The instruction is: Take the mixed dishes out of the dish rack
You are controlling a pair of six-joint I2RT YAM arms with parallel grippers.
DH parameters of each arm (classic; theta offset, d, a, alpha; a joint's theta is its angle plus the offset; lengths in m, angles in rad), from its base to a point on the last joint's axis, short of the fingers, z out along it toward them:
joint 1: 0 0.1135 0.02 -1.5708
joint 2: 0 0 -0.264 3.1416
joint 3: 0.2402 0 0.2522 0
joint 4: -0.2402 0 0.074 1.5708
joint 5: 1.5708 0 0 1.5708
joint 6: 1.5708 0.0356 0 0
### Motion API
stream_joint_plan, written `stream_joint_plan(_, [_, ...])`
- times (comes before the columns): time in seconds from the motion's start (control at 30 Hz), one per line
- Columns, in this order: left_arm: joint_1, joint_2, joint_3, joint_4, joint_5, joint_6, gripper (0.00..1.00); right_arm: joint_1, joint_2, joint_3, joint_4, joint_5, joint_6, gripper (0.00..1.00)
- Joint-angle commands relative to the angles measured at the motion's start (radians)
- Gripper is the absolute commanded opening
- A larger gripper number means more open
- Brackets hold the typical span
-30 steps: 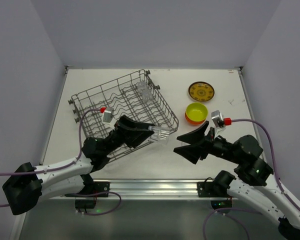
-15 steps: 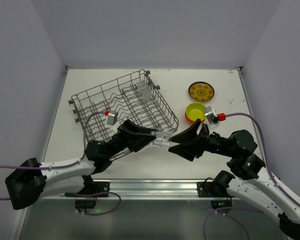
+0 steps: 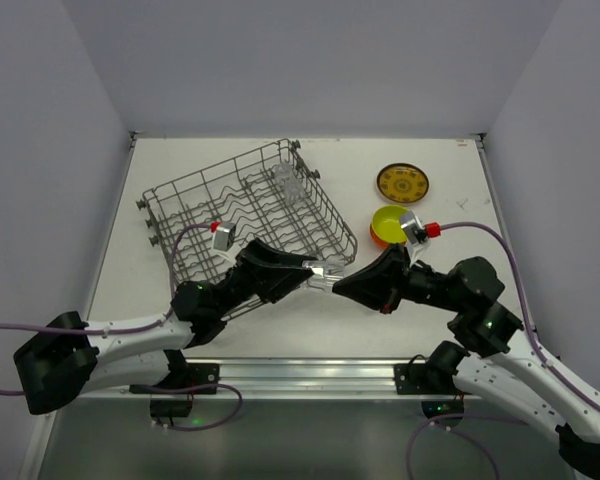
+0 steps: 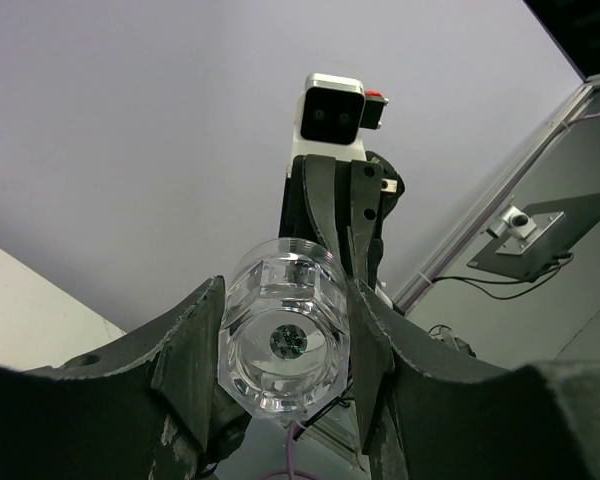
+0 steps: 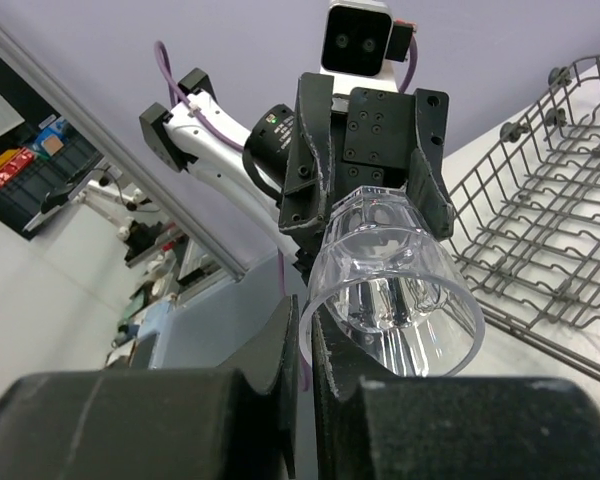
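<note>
The clear glass cup (image 4: pixel 285 335) hangs just off the near right corner of the dish rack (image 3: pixel 180 192). It is squeezed by its sides in the left gripper (image 3: pixel 312 268), while the right gripper (image 3: pixel 342 282) straddles its rim, and it has bitten down. The lime-yellow bowl (image 3: pixel 392 220), nested in an orange bowl (image 3: pixel 377 238), and the brown-gold plate (image 3: pixel 402 183) already sit on the table, and a second cup (image 3: pixel 286 181) waits in the rack's far corner, so I'd say it's nearly done.

Tight between left claw (image 3: pixel 315 272) and right claw (image 3: pixel 342 283), tip to tip at glass cup (image 3: pixel 325 272). Walled on the far left by dish rack (image 3: pixel 245 205), just beside. Hemmed behind right claw by stacked bowls (image 3: pixel 390 225), with patterned plate (image 3: pixel 402 183) beyond. Open table (image 3: pixel 300 325) toward the near edge.
</note>
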Motion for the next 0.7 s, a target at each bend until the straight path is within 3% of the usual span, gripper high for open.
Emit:
stream_joint_plan(0.0, [-0.011, 0.029, 0.026, 0.152, 0.001, 0.025, 0.0, 0.004, 0.017, -0.006, 0.085, 0.009, -0.016, 0.03])
stream_joint_plan(0.07, [-0.011, 0.031, 0.029, 0.144, 0.006, 0.036, 0.03, 0.004, 0.004, -0.001, 0.064, 0.044, -0.027, 0.0])
stream_joint_plan(0.1, [-0.009, 0.023, 0.032, 0.109, 0.006, 0.05, 0.15, 0.004, -0.005, -0.001, 0.04, 0.063, -0.039, 0.0])
stream_joint_plan(0.13, [-0.011, 0.016, 0.046, 0.075, 0.006, 0.057, 0.62, 0.004, -0.015, 0.003, 0.018, 0.104, -0.047, 0.0])
stream_joint_plan(0.17, [-0.011, 0.008, 0.058, 0.024, 0.002, 0.065, 0.82, 0.002, -0.026, 0.009, -0.008, 0.126, -0.056, 0.0])
stream_joint_plan(0.2, [-0.009, -0.012, 0.075, -0.038, -0.005, 0.076, 0.94, 0.004, -0.054, 0.016, -0.042, 0.153, -0.065, 0.0])
stream_joint_plan(0.23, [-0.011, -0.024, 0.113, -0.184, -0.018, 0.106, 1.0, 0.004, -0.068, 0.026, -0.135, 0.197, -0.089, 0.0])
stream_joint_plan(0.3, [-0.011, -0.076, 0.147, -0.448, -0.109, 0.146, 1.0, 0.004, -0.085, 0.071, -0.261, 0.401, -0.093, 0.0])
stream_joint_plan(0.33, [-0.011, -0.098, 0.187, -0.551, -0.162, 0.168, 1.0, 0.004, -0.079, 0.116, -0.415, 0.476, -0.078, 0.0])
stream_joint_plan(0.4, [-0.009, -0.161, 0.228, -0.86, -0.381, 0.176, 1.0, 0.002, -0.053, 0.151, -0.607, 0.681, -0.055, 0.0])
stream_joint_plan(0.43, [-0.009, -0.179, 0.25, -0.926, -0.5, 0.185, 1.0, 0.002, -0.04, 0.178, -0.66, 0.721, -0.051, 0.0])
stream_joint_plan(0.53, [-0.009, -0.26, 0.249, -1.097, -0.627, 0.209, 1.0, 0.002, 0.027, 0.244, -0.85, 0.856, -0.03, 0.0])
stream_joint_plan(0.67, [-0.008, -0.372, 0.226, -1.173, -0.641, 0.237, 1.0, -0.005, 0.136, 0.328, -1.028, 0.977, -0.011, 0.0])
